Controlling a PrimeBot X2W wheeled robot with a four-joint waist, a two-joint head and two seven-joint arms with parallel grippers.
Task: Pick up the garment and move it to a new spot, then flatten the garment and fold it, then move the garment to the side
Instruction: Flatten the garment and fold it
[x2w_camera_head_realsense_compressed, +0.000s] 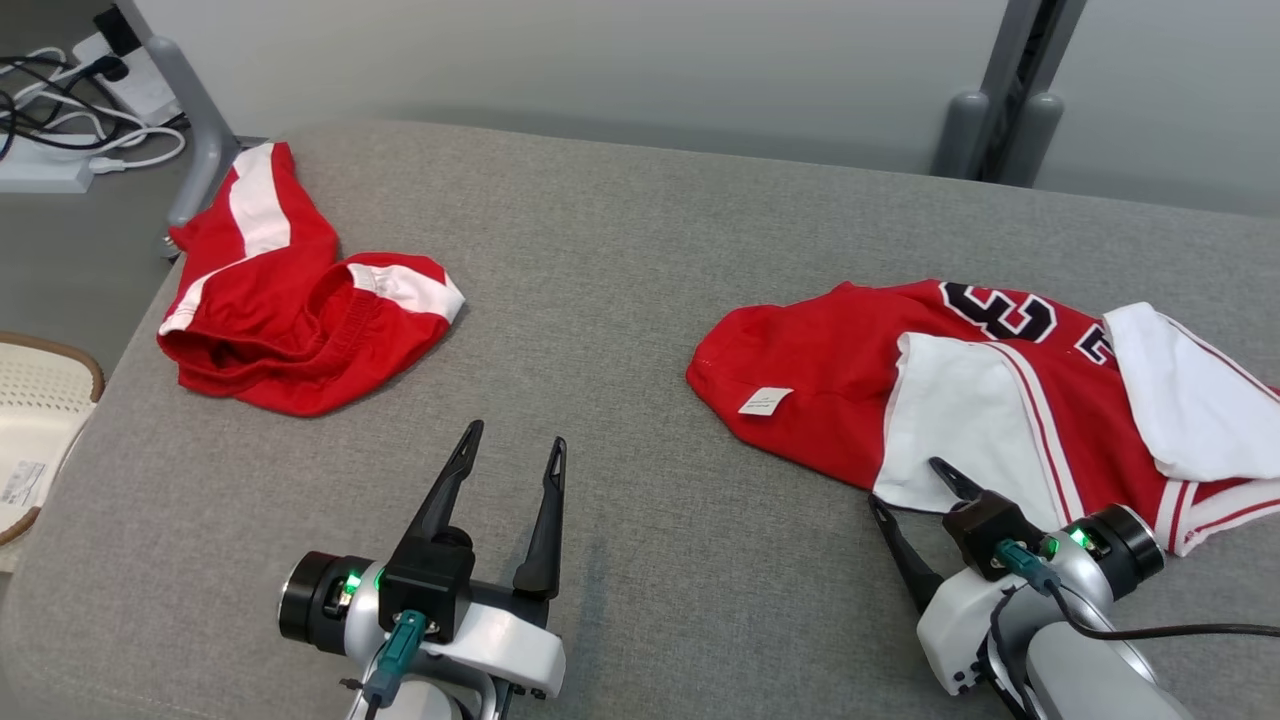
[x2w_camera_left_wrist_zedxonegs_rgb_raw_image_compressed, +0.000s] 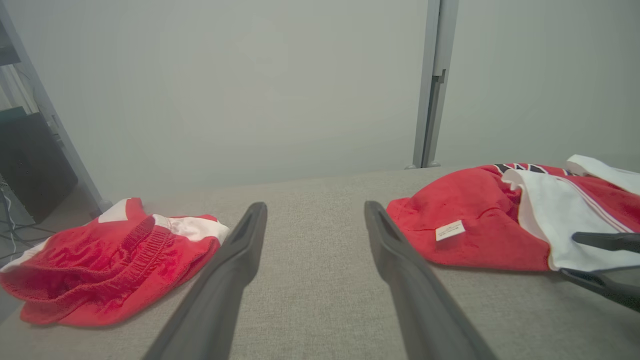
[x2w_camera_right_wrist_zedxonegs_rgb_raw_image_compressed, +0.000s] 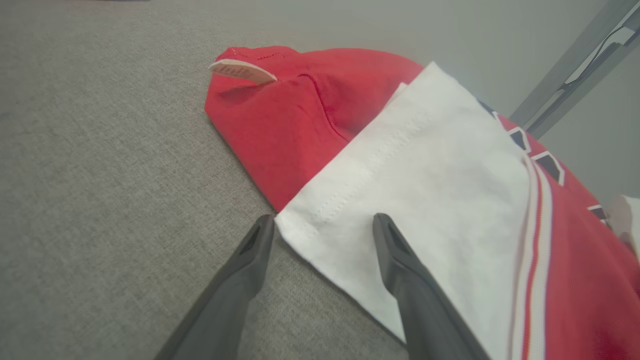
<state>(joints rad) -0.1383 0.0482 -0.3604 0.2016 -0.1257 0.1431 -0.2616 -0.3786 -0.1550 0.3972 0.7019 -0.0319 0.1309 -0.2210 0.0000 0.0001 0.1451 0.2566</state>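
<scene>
A red jersey (x2w_camera_head_realsense_compressed: 830, 390) with white sleeves and dark numbers lies crumpled on the right of the grey padded surface (x2w_camera_head_realsense_compressed: 620, 300); it also shows in the left wrist view (x2w_camera_left_wrist_zedxonegs_rgb_raw_image_compressed: 475, 225) and the right wrist view (x2w_camera_right_wrist_zedxonegs_rgb_raw_image_compressed: 300, 120). My right gripper (x2w_camera_head_realsense_compressed: 904, 482) (x2w_camera_right_wrist_zedxonegs_rgb_raw_image_compressed: 324, 217) is open at its near white sleeve corner: one finger is over the white cloth, the other over bare grey fabric. Red shorts (x2w_camera_head_realsense_compressed: 280, 320) (x2w_camera_left_wrist_zedxonegs_rgb_raw_image_compressed: 100, 265) with white side panels lie bunched at the far left. My left gripper (x2w_camera_head_realsense_compressed: 515, 437) (x2w_camera_left_wrist_zedxonegs_rgb_raw_image_compressed: 315, 207) is open over bare surface between both garments.
A pale woven basket (x2w_camera_head_realsense_compressed: 40, 400) sits off the surface's left edge. Cables and a power strip (x2w_camera_head_realsense_compressed: 60, 150) lie on the floor at the top left. Grey metal posts (x2w_camera_head_realsense_compressed: 1000, 100) stand behind the far edge, against a plain wall.
</scene>
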